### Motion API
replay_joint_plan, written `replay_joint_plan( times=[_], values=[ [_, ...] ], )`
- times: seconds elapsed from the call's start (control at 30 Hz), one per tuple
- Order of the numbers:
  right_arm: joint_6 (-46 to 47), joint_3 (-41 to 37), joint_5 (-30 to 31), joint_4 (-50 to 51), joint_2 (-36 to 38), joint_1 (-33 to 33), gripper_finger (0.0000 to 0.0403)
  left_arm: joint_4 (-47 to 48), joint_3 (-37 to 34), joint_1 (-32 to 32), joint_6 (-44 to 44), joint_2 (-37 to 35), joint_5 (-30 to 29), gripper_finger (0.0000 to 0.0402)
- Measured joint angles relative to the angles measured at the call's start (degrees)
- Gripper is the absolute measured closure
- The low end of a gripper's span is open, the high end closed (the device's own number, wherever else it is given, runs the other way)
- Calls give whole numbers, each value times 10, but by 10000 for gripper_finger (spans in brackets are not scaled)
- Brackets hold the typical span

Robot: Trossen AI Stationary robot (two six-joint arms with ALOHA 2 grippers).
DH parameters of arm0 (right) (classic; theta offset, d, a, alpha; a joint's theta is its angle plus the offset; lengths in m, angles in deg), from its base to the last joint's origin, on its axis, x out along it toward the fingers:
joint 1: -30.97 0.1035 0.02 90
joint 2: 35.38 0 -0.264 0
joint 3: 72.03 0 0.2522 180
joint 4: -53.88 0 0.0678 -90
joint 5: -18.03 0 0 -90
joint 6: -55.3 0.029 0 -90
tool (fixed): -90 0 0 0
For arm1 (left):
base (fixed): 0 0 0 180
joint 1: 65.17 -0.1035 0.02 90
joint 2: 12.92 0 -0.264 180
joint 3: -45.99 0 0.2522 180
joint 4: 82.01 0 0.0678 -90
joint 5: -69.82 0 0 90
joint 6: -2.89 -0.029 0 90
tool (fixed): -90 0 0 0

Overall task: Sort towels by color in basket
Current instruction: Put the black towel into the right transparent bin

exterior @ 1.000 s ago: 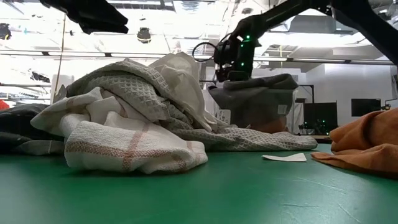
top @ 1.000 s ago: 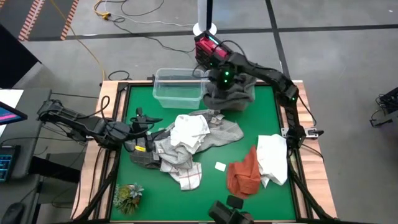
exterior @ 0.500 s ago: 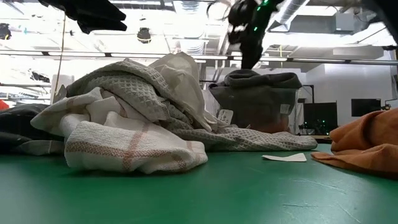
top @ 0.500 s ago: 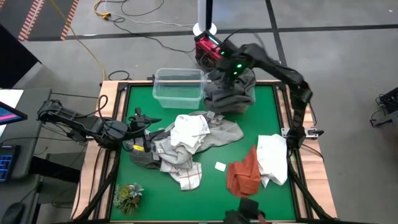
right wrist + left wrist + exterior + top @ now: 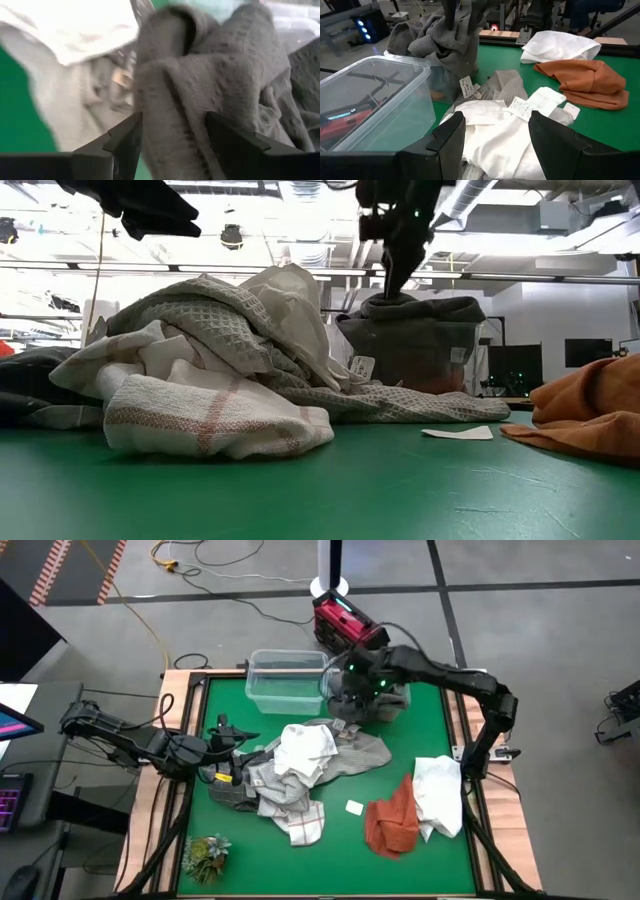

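A heap of dark grey towels (image 5: 372, 692) fills and overhangs a bin (image 5: 410, 365) at the table's far edge. My right gripper (image 5: 343, 680) stands open over the heap's left side, its fingers pointing down (image 5: 395, 275). A pile of white, checked and grey towels (image 5: 300, 770) lies mid-table. My left gripper (image 5: 238, 742) stands open and level at the pile's left end, with a white towel (image 5: 495, 145) just beyond its fingers. A rust orange towel (image 5: 392, 825) and a white towel (image 5: 438, 795) lie flat at the near right. My right gripper has its fingers on either side of a raised fold of the dark grey heap (image 5: 175, 75). I cannot tell whether its fingertips touch the cloth.
An empty clear bin (image 5: 287, 680) stands left of the grey heap. A small green plant (image 5: 205, 855) sits at the near left corner. A small white tag (image 5: 354, 807) lies on the green mat, with bare mat along the near edge.
My right gripper has let go of a dark grey towel, which now lies on top of the heap in the bin. The gripper rose clear of the heap and is now over the heap's left side.
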Motion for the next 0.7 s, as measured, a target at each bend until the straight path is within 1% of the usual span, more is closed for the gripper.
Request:
replay_joint_plan(
  times=[0.1, 0.13, 0.23, 0.33, 0.43, 0.63, 0.67, 0.7],
  values=[
    [-12, -35, 51, -29, 0, 17, 147, 0, 0, 0, 1, 0, 6, 193],
    [-13, -43, 59, -35, 0, 20, 148, 0, 0, 0, 1, 0, 7, 193],
    [-15, -68, 63, -62, 0, 23, 157, 0, 0, 0, 1, 0, 8, 193],
    [-13, -88, 64, -82, 0, 21, 181, 0, 0, 0, 6, 0, 8, 193],
    [-13, -95, 64, -88, 0, 21, 228, -1, 0, 0, 10, 0, 8, 193],
    [-11, -96, 64, -88, 5, 21, 362, -1, 0, 0, 9, 0, 8, 193],
    [-8, -90, 64, -83, 5, 20, 377, -1, 0, 0, 9, 0, 8, 193],
    [-5, -87, 63, -81, 6, 22, 380, -1, 0, 0, 9, 0, 8, 193]
  ],
)
